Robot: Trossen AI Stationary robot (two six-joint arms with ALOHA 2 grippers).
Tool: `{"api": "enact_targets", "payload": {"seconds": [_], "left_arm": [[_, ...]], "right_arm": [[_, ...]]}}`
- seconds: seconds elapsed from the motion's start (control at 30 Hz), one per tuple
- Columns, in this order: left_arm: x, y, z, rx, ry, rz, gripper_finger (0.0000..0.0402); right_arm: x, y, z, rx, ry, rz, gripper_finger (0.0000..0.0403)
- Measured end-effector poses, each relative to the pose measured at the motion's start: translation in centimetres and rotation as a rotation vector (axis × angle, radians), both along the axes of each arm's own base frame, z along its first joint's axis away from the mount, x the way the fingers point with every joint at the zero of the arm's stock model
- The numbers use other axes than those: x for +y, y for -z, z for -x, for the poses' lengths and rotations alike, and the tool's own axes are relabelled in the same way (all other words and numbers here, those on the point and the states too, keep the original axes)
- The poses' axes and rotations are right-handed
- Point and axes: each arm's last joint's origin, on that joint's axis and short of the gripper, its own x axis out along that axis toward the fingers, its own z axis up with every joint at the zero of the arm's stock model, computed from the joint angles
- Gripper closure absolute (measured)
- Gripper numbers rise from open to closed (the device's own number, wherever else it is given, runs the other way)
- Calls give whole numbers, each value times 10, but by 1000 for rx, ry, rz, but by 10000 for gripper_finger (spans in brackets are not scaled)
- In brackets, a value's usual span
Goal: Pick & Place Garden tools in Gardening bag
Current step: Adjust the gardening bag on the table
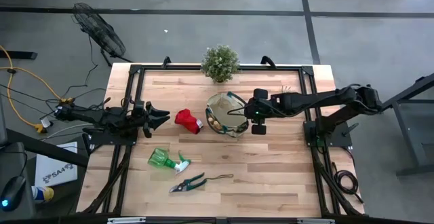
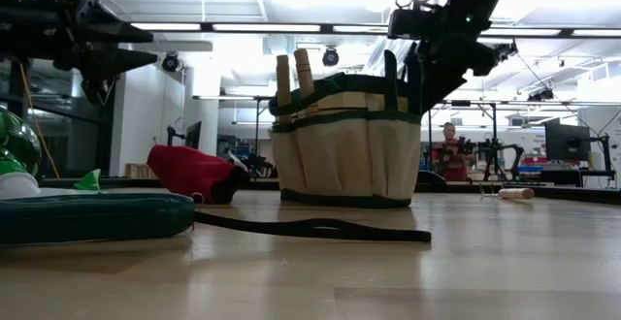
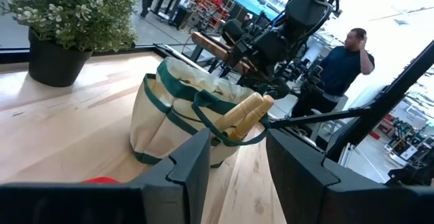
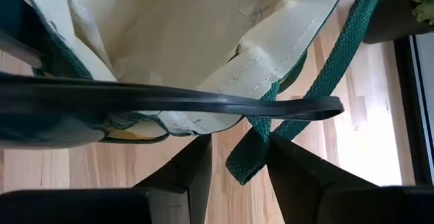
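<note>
The gardening bag [image 1: 227, 114] is cream-tan fabric with dark green trim and green woven handles; pale wooden tool handles [image 3: 245, 115] stick out of it. Left of the bag lies a red glove [image 1: 188, 120]. Nearer the table's front edge are a translucent green spray bottle [image 1: 165, 159] and green-handled pruners [image 1: 188, 182]

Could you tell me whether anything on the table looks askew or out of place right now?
Mostly no. The gardening bag stands upright, two wooden handles poking out. The spray bottle lies on its side, and the red glove and pruners lie loose, not yet bagged.
</note>
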Motion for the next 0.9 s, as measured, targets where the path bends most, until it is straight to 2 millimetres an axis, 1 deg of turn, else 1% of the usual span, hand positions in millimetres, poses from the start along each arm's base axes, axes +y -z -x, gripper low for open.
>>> {"api": "enact_targets", "payload": {"seconds": [0.13,0.23,0.33,0.57,0.6,0.77,0.9], "left_arm": [[0,0,0,1,1,13,261],[0,1,0,7,2,18,261],[0,1,0,7,5,19,261],[0,1,0,7,5,19,261],[0,1,0,8,6,19,261],[0,1,0,7,6,32,261],[0,3,0,16,10,39,261]], "right_arm": [[0,0,1,4,9,-7,275],[0,0,2,6,31,-19,286],[0,0,3,9,44,-26,312],[1,1,4,20,45,-32,389],[1,1,4,21,48,-37,394],[2,2,7,32,96,-102,399],[5,4,9,42,141,-210,399]]}}
